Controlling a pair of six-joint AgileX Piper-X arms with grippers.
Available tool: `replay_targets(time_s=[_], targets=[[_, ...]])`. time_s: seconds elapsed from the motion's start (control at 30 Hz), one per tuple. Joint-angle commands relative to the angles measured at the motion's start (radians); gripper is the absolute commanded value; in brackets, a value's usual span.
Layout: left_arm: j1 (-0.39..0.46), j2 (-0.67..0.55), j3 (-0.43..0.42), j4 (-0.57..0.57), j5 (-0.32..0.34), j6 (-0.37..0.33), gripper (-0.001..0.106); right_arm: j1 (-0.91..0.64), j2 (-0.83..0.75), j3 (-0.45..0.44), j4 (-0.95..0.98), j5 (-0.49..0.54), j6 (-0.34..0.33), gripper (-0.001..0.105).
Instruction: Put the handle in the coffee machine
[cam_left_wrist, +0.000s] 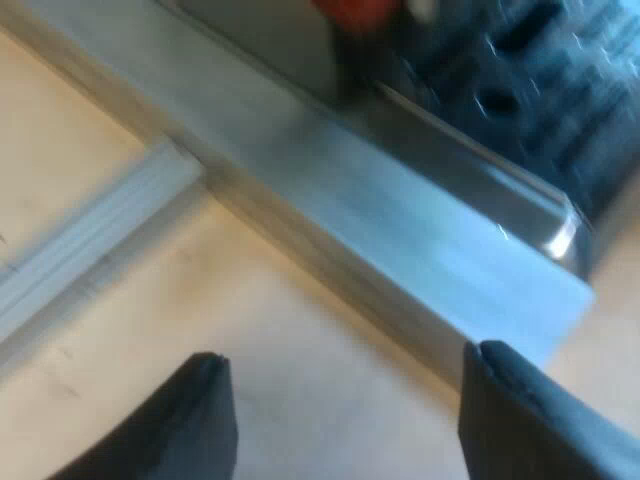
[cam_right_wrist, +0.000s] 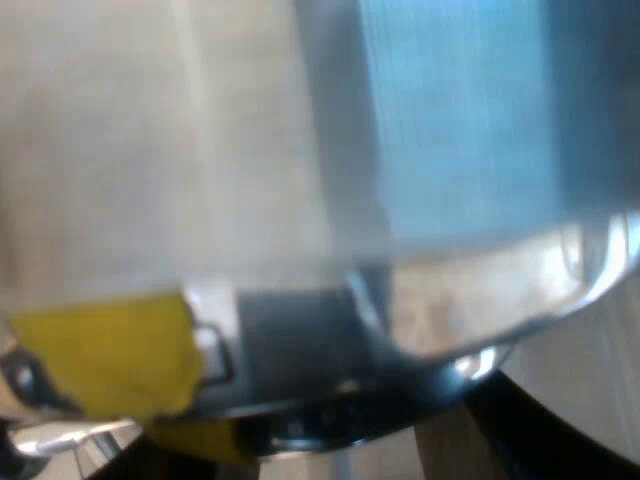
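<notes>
My left gripper (cam_left_wrist: 345, 400) is open over the pale wooden table (cam_left_wrist: 300, 340), with nothing between its black fingers (cam_left_wrist: 190, 420). Just beyond it runs the brushed-metal base of the espresso machine (cam_left_wrist: 400, 230), with its dark drip grille (cam_left_wrist: 540, 90) above. A red end (cam_left_wrist: 355, 10), likely the holder's handle, shows at the machine's front above the base. My right gripper (cam_right_wrist: 400, 450) is very close to a shiny curved metal rim (cam_right_wrist: 500, 340); I cannot tell what that metal part is or whether it is held.
A white strip (cam_left_wrist: 90, 240) lies on the table, running up to the machine's base. A yellow patch (cam_right_wrist: 110, 360) with a small metal piece beside it sits under the curved metal in the right wrist view.
</notes>
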Motion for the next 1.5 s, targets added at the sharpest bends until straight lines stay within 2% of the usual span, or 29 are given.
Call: replay_targets(time_s=[0.03, 0.1, 0.17, 0.23, 0.27, 0.37, 0.43, 0.57, 0.73, 0.87, 0.97, 1.03, 1.13, 1.3, 1.4, 1.5], targets=[[-0.003, -0.013, -0.056, -0.015, 0.08, -0.037, 0.052, -0.007, -0.011, -0.019, -0.046, -0.011, -0.009, 0.039], [-0.003, -0.013, -0.092, -0.032, 0.085, -0.053, 0.05, -0.007, -0.011, -0.019, -0.048, -0.011, -0.007, 0.039], [-0.014, -0.013, -0.12, -0.055, 0.057, -0.096, 0.039, -0.007, -0.011, -0.019, -0.052, -0.011, -0.007, 0.039], [-0.037, -0.011, -0.157, -0.072, 0.012, -0.143, 0.01, -0.007, -0.011, -0.019, -0.051, -0.011, -0.005, 0.039], [-0.044, -0.01, -0.165, -0.075, 0.011, -0.151, 0.002, -0.007, -0.011, -0.019, -0.051, -0.011, -0.002, 0.039], [-0.088, 0.007, -0.196, -0.077, 0.001, -0.169, 0.001, -0.007, -0.011, -0.019, -0.051, -0.011, -0.001, 0.039], [-0.133, 0.034, -0.221, -0.077, -0.028, -0.192, 0.001, -0.007, -0.011, -0.019, -0.051, -0.011, -0.001, 0.039], [-0.191, 0.087, -0.257, -0.077, -0.048, -0.197, 0.001, -0.007, -0.011, -0.019, -0.051, -0.011, -0.001, 0.039], [-0.252, 0.188, -0.373, -0.069, -0.055, -0.243, 0.001, -0.007, -0.011, -0.019, -0.051, -0.011, -0.001, 0.039], [-0.285, 0.251, -0.472, -0.002, -0.062, -0.229, 0.001, -0.007, -0.011, -0.019, -0.051, -0.011, -0.001, 0.039], [-0.32, 0.29, -0.536, 0.055, -0.145, -0.156, 0.001, -0.007, -0.011, -0.019, -0.051, -0.011, -0.001, 0.039], [-0.349, 0.313, -0.565, 0.105, -0.225, -0.071, 0.001, -0.007, -0.011, -0.019, -0.051, -0.011, -0.001, 0.039], [-0.379, 0.332, -0.575, 0.175, -0.306, 0.03, 0.001, -0.007, -0.011, -0.019, -0.051, -0.011, -0.001, 0.039], [-0.399, 0.353, -0.575, 0.242, -0.434, 0.13, 0.001, -0.007, -0.011, -0.019, -0.051, -0.011, -0.001, 0.039], [-0.399, 0.35, -0.586, 0.327, -0.444, 0.179, 0.001, -0.007, -0.011, -0.019, -0.051, -0.011, -0.001, 0.039], [-0.399, 0.35, -0.61, 0.459, -0.412, 0.239, 0.001, -0.007, -0.011, -0.019, -0.051, -0.011, -0.001, 0.039]])
